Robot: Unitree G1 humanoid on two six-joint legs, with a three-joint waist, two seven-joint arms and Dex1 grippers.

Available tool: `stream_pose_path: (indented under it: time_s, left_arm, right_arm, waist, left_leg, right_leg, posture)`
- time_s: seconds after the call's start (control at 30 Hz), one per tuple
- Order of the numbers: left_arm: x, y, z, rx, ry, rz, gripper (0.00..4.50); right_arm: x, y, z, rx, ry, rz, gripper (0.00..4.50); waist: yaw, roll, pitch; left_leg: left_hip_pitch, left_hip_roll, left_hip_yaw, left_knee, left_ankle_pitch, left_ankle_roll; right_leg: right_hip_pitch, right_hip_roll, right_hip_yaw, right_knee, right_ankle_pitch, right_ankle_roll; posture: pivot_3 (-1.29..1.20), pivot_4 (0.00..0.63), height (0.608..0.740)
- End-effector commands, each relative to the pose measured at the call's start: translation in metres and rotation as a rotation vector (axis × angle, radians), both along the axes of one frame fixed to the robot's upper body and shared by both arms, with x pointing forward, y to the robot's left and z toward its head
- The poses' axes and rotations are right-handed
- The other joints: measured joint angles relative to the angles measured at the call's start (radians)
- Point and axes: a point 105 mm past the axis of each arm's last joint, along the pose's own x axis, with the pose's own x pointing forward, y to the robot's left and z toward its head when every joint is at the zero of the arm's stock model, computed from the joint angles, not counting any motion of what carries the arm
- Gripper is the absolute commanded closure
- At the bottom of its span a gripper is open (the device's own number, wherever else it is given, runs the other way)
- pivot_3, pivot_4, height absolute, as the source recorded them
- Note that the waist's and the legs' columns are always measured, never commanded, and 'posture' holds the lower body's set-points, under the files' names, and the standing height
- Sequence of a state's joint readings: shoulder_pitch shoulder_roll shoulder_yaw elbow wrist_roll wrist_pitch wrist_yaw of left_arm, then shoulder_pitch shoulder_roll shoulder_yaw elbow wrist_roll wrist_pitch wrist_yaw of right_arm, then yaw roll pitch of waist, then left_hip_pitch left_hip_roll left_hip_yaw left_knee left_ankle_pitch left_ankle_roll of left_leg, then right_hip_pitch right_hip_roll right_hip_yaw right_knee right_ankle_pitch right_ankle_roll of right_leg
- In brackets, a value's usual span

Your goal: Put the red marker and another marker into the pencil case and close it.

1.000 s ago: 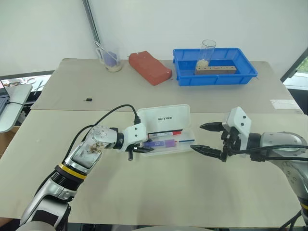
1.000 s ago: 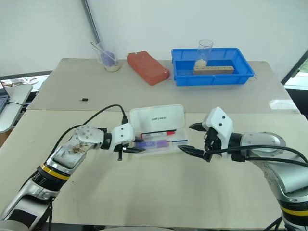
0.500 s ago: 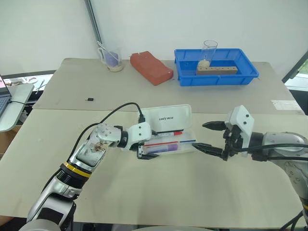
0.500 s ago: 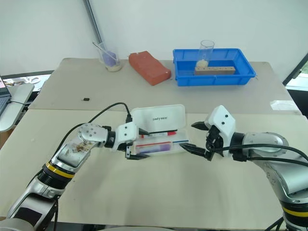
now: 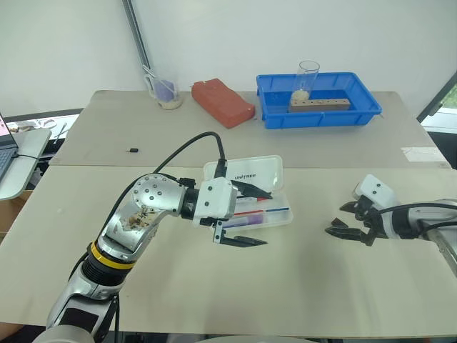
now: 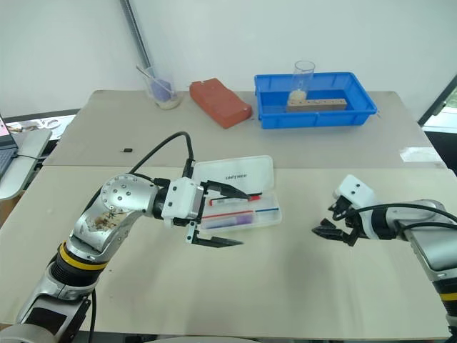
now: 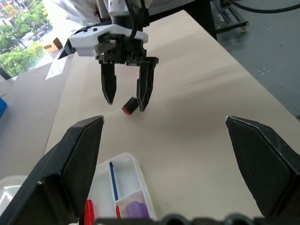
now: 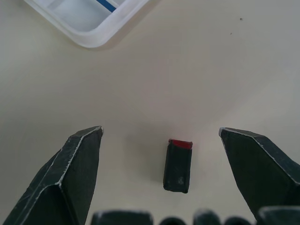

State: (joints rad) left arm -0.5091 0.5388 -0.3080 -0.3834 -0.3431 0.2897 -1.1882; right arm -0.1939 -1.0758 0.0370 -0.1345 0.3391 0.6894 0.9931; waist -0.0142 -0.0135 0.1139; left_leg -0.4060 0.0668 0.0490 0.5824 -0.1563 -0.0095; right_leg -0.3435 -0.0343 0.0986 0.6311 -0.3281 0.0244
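Now left gripper [image 5: 246,214] lifted off pencil case [image 5: 275,214], jaws spread wide, empty; a second ago nearly pinched at case's near-left edge. Right gripper [image 5: 346,220] gone from case's right end, out to table [image 5: 285,279] well right of it; wide apart, empty, straddling small black block with red end [image 8: 178,164]. Case: lid up. Inside: red marker [image 5: 251,204], purple marker [image 5: 246,221], thin blue stick [image 5: 275,211]. Blue tray [image 5: 318,114]: glass, wooden block.
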Motion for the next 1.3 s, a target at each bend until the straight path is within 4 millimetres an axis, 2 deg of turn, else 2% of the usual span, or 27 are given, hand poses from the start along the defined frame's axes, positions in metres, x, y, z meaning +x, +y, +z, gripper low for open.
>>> stream_pose_path:
  time_s: [0.03, 0.1, 0.13, 0.2, 0.33, 0.47, 0.53, 0.7, 0.83, 0.93, 1.0, 1.1, 1.3]
  left_arm:
    - [-0.01, 0.0, 0.01, -0.016, -0.033, -0.031, 0.08]
    - [-0.012, 0.0, 0.011, -0.023, -0.028, -0.031, 0.08]
    - [-0.012, 0.0, 0.012, -0.025, -0.027, -0.03, 0.0]
    - [-0.012, 0.0, 0.013, -0.029, -0.028, -0.025, 0.0]
    - [-0.009, 0.0, 0.015, -0.041, -0.03, -0.008, 0.0]
    - [-0.007, 0.002, 0.015, -0.043, -0.026, 0.004, 0.0]
    - [-0.004, 0.003, 0.017, -0.054, -0.01, 0.026, 0.0]
    - [0.004, 0.019, 0.012, -0.034, 0.022, 0.106, 0.0]
    - [0.008, 0.033, 0.008, -0.022, 0.073, 0.174, 0.0]
    - [0.008, 0.044, 0.002, 0.015, 0.099, 0.218, 0.0]
    - [0.005, 0.047, -0.001, 0.029, 0.109, 0.228, 0.0]
    - [0.001, 0.047, -0.002, 0.027, 0.116, 0.237, 0.0]
    - [-0.004, 0.048, -0.002, 0.022, 0.121, 0.265, 0.0]
  right_arm:
    - [0.003, -0.013, 0.0, -0.071, 0.01, -0.032, 0.11]
    - [0.002, -0.017, -0.005, -0.09, 0.027, -0.045, 0.11]
    - [0.002, -0.02, -0.007, -0.1, 0.032, -0.056, 0.5]
    - [0.003, -0.025, -0.01, -0.116, 0.034, -0.073, 0.92]
    - [0.006, -0.029, -0.011, -0.121, 0.022, -0.093, 2.29]
    - [0.007, -0.027, -0.01, -0.11, 0.013, -0.087, 3.73]
    - [0.008, -0.023, -0.008, -0.1, -0.003, -0.07, 4.31]
    - [0.011, 0.015, 0.011, -0.074, -0.1, 0.129, 4.32]
    - [0.016, 0.057, 0.029, -0.026, -0.191, 0.302, 4.32]
    - [0.017, 0.086, 0.035, -0.019, -0.215, 0.442, 4.32]
    - [0.018, 0.099, 0.034, -0.02, -0.21, 0.51, 4.32]
    - [0.023, 0.107, 0.025, -0.07, -0.204, 0.6, 4.32]
    - [0.028, 0.106, 0.011, -0.108, -0.161, 0.66, 4.32]
  waist:
    - [0.003, 0.0, 0.0]
    - [0.004, 0.0, 0.0]
    - [0.004, 0.0, 0.0]
    - [0.003, 0.0, 0.0]
    - [0.003, 0.0, 0.0]
    - [0.002, 0.0, 0.0]
    - [0.002, 0.0, 0.0]
    - [-0.004, 0.002, 0.001]
    - [-0.007, 0.005, 0.002]
    - [-0.004, 0.004, 0.002]
    - [0.001, 0.004, 0.003]
    - [0.008, 0.005, 0.002]
    - [0.009, 0.005, 0.002]
  left_leg:
    - [0.0, 0.0, 0.0, 0.001, 0.0, 0.0]
    - [0.0, 0.0, 0.0, 0.002, 0.0, 0.0]
    - [0.0, 0.0, 0.0, 0.003, 0.0, 0.0]
    - [0.0, 0.0, -0.001, 0.005, -0.001, 0.001]
    - [0.001, 0.0, -0.001, 0.006, -0.001, 0.001]
    - [0.002, 0.0, -0.001, 0.006, -0.001, 0.001]
    - [0.002, 0.0, -0.001, 0.006, -0.001, 0.001]
    - [0.002, 0.0, -0.002, 0.006, -0.001, 0.001]
    - [0.002, 0.001, -0.003, 0.006, -0.002, 0.002]
    - [0.002, 0.001, -0.003, 0.006, -0.002, 0.002]
    - [0.002, 0.001, -0.002, 0.006, -0.002, 0.001]
    - [0.002, 0.0, -0.002, 0.007, -0.002, 0.001]
    - [0.002, 0.0, -0.001, 0.007, -0.002, 0.001]
  right_leg:
    - [0.001, 0.0, 0.0, 0.0, 0.0, 0.0]
    - [0.001, 0.0, -0.001, 0.0, 0.0, 0.0]
    - [0.002, 0.0, -0.001, 0.0, 0.0, 0.001]
    - [0.003, 0.0, -0.001, 0.0, 0.0, 0.001]
    - [0.005, 0.0, -0.001, -0.001, 0.0, 0.001]
    - [0.006, 0.0, -0.002, -0.001, 0.0, 0.001]
    - [0.006, 0.0, -0.002, -0.001, 0.0, 0.001]
    - [0.006, 0.0, -0.002, -0.001, 0.0, 0.002]
    - [0.006, 0.001, -0.002, -0.001, -0.001, 0.002]
    - [0.006, 0.001, -0.002, -0.001, -0.001, 0.002]
    - [0.006, 0.0, -0.002, -0.001, -0.001, 0.002]
    - [0.006, -0.001, -0.003, -0.001, -0.001, 0.002]
    - [0.006, -0.002, -0.003, -0.001, 0.0, 0.001]
  posture:
    - [0.0, 0.15, 0.74]
    - [0.0, 0.15, 0.74]
    - [0.0, 0.15, 0.74]
    - [0.0, 0.15, 0.74]
    - [0.0, 0.15, 0.74]
    - [0.0, 0.15, 0.74]
    - [0.0, 0.15, 0.74]
    - [0.0, 0.15, 0.74]
    - [0.0, 0.15, 0.74]
    - [0.0, 0.15, 0.74]
    - [0.0, 0.15, 0.74]
    - [0.0, 0.15, 0.74]
    - [0.0, 0.15, 0.74]
